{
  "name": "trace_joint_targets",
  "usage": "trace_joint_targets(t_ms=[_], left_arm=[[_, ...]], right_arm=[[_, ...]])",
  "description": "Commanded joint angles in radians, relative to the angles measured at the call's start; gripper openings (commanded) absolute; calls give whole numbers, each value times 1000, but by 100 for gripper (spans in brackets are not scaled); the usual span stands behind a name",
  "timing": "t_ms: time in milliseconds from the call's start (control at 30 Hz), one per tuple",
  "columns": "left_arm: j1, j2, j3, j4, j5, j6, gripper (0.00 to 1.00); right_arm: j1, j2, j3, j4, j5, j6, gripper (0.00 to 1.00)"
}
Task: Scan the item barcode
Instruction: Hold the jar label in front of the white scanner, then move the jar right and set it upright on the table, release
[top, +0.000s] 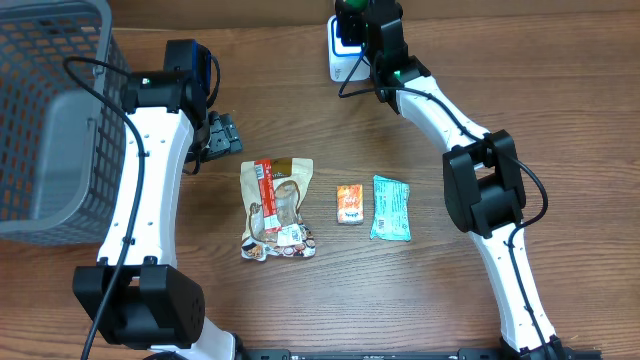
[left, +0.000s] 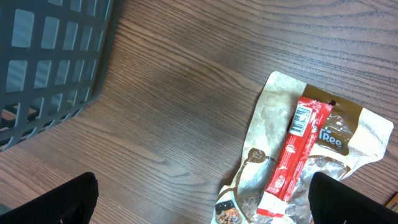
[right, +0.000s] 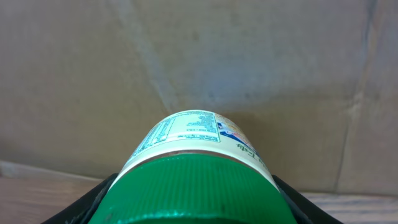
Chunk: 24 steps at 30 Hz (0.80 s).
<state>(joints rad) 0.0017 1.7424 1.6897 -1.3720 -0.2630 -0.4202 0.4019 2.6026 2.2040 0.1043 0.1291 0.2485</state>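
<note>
Holding the green-capped bottle (right: 194, 142) by the scanner (top: 338, 58) at the far edge of the surface (top: 300, 110), my right claw (right: 196, 199) grips its ribbed cap (right: 193, 180), which I judge rigid, light and less slippery than the label; left claw (left: 205, 202) gapes empty.

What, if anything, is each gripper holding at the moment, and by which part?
The right gripper holds a jar by its green lid, with fingers on either side of the lid. The left gripper is open and holds nothing.
</note>
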Motion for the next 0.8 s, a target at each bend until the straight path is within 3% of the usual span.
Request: trace_joint_targets(t_ms=[0,533,767], left_arm=[[-2,2,22,0,-6,-18,100],[-2,2,22,0,-6,-18,100],[-2,2,22,0,-6,-18,100]], right_arm=[[17,-3,27,14,13,-192,4],[19,-13,28,37,27,-216,4],[19,-151,28,55,27,-216,4]])
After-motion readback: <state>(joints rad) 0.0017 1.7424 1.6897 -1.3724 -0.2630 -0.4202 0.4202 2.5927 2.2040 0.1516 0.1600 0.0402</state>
